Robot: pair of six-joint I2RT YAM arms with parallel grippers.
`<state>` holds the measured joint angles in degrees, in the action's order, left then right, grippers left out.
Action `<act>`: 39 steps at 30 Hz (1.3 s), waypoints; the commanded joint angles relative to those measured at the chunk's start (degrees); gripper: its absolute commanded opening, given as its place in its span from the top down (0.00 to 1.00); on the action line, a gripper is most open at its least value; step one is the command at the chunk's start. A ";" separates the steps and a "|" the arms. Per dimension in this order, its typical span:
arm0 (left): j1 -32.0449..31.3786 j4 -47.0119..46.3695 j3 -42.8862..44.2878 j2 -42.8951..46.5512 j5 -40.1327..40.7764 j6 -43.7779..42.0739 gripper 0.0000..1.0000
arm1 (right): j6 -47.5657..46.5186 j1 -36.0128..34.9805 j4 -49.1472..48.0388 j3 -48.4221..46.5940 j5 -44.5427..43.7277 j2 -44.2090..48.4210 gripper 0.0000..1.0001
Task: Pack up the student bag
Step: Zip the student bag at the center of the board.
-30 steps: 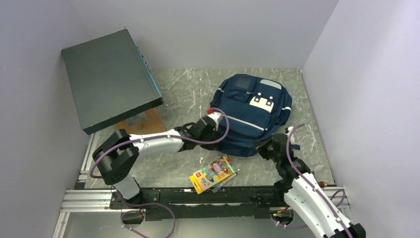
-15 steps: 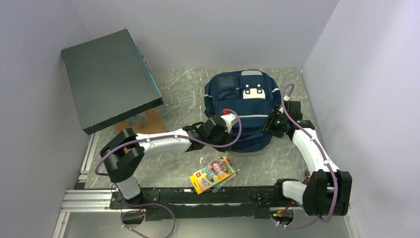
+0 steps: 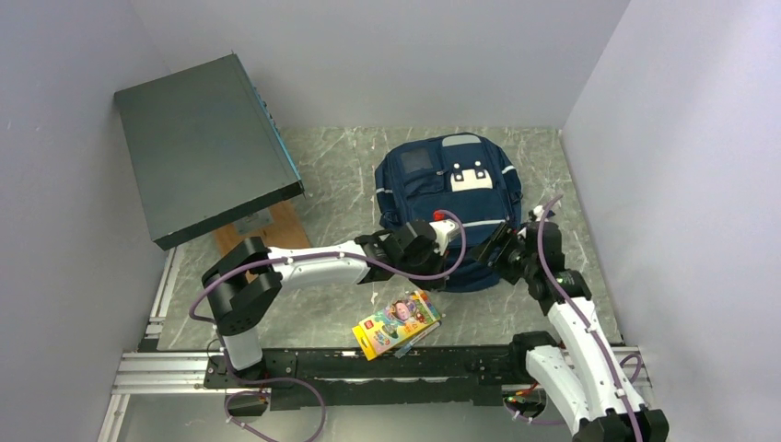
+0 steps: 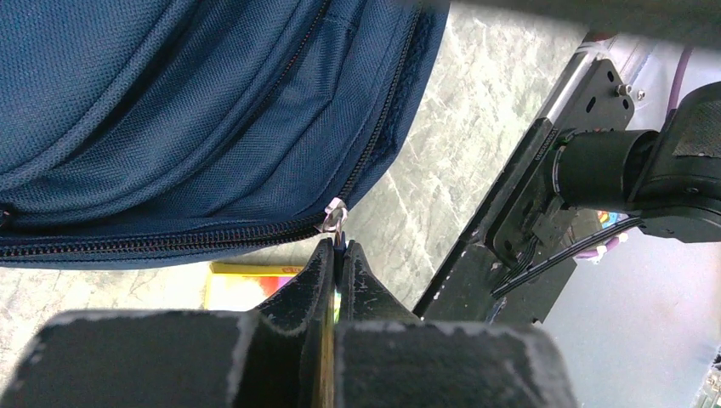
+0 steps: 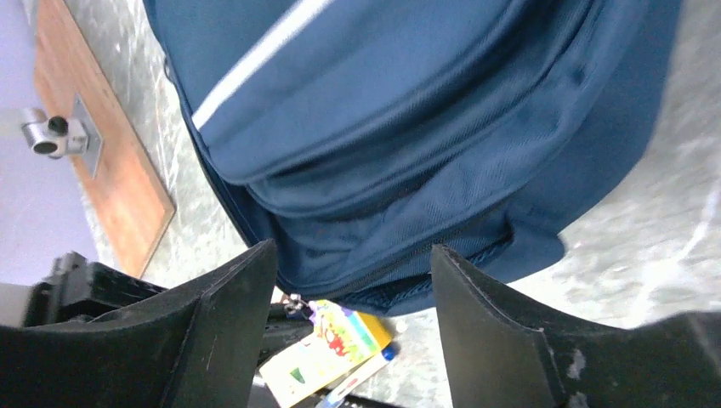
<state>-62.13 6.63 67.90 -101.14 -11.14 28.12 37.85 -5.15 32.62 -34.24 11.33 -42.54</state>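
The student bag (image 3: pixel 447 189), navy blue with thin pale stripes and a pale patch on its front pocket, lies on the marble table top. My left gripper (image 3: pixel 457 250) is at the bag's near edge. In the left wrist view this gripper (image 4: pixel 339 246) is shut on the metal zipper pull (image 4: pixel 334 217) at the end of a closed zipper on the bag (image 4: pixel 195 110). My right gripper (image 3: pixel 498 250) hangs by the bag's near right corner. Its jaws (image 5: pixel 353 272) stand wide apart with nothing between them, just off the bag (image 5: pixel 425 127).
A big dark grey-green flat box (image 3: pixel 203 147) leans at the back left over a wooden board (image 3: pixel 272 230). A colourful yellow box (image 3: pixel 398 322) and a pen (image 5: pixel 357 378) lie in front of the bag. Grey walls close in three sides.
The right gripper has opened and turned a little at the bag's near right corner. The left gripper slid right along the bag's near edge, still shut. The bag turned and shifted left.
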 commanded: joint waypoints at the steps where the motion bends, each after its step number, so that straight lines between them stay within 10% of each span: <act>1: -1.71 -2.26 3.56 0.75 -4.91 0.94 1.00 | 14.40 -3.54 -7.27 5.31 4.30 3.23 0.33; 15: -3.88 3.33 5.99 1.43 0.63 -3.68 1.00 | 22.09 -5.82 -15.28 12.67 -7.18 6.31 0.40; 22: -3.66 4.47 2.36 3.80 4.79 -4.90 1.00 | 17.22 -5.72 -16.59 13.84 -7.68 10.96 1.00; 39: 17.87 18.51 -1.69 4.49 22.60 -3.68 1.00 | 12.18 14.36 -10.01 10.88 10.91 13.19 1.00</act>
<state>-47.53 17.06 64.62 -97.47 1.87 25.61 54.39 3.68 25.89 -18.90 17.63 -28.12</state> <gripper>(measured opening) 0.025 0.018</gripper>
